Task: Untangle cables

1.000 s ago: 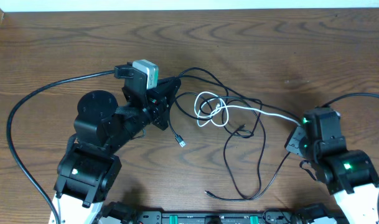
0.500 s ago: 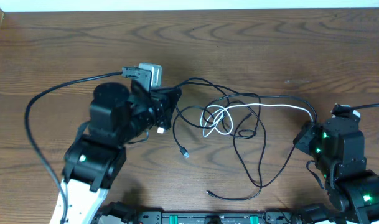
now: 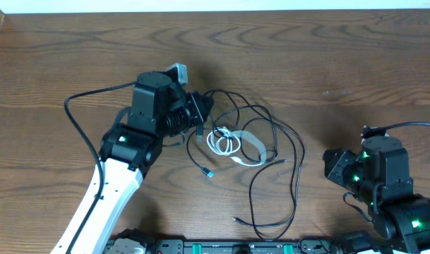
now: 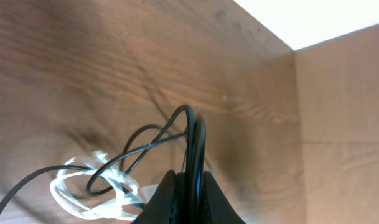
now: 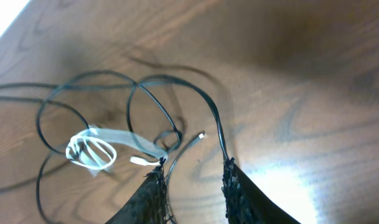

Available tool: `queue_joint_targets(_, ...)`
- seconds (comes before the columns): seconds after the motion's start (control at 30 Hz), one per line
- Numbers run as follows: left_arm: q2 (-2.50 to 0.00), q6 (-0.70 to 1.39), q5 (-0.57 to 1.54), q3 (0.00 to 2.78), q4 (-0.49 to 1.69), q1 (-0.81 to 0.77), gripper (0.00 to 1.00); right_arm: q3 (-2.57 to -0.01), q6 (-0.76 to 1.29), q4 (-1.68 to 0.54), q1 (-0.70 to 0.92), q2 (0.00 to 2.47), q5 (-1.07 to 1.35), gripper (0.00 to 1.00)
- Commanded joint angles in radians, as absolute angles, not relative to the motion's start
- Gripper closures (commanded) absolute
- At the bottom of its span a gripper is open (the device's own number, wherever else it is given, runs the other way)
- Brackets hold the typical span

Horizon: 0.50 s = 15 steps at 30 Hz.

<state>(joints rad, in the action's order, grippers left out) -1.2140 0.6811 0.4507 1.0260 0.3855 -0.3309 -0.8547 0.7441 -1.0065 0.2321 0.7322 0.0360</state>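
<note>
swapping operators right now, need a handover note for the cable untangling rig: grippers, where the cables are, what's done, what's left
Left gripper: shut on a black cable, which loops up out of its fingers.
Right gripper: open, holding nothing, to the right of the pile.
Cables: white cable is coiled mid-table. The black loops cross it and trail toward the front edge.
Done: one black strand gripped, nothing separated yet.
Left: work the black cables free of the white coil, then lay each one out apart.
</note>
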Motion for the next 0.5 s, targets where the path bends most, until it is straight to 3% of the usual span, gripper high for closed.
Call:
queue_joint_targets(0.0,-1.214,0.824,0.467,1.038,0.324,-0.327,0.92,-0.869,0.746,-1.032,0.226,0.749,0.116,0.69)
queue_joint_targets(0.37,-1.188,0.824,0.648,1.038,0.141,-0.327,0.92,-0.866,0.719,-1.029,0.237,0.873,0.135,0.66)
queue_joint_targets(0.47,-1.185,0.825,0.693,1.038,0.125,-0.326,0.92,-0.866,0.6,-0.975,0.245,0.916,0.258,0.65)
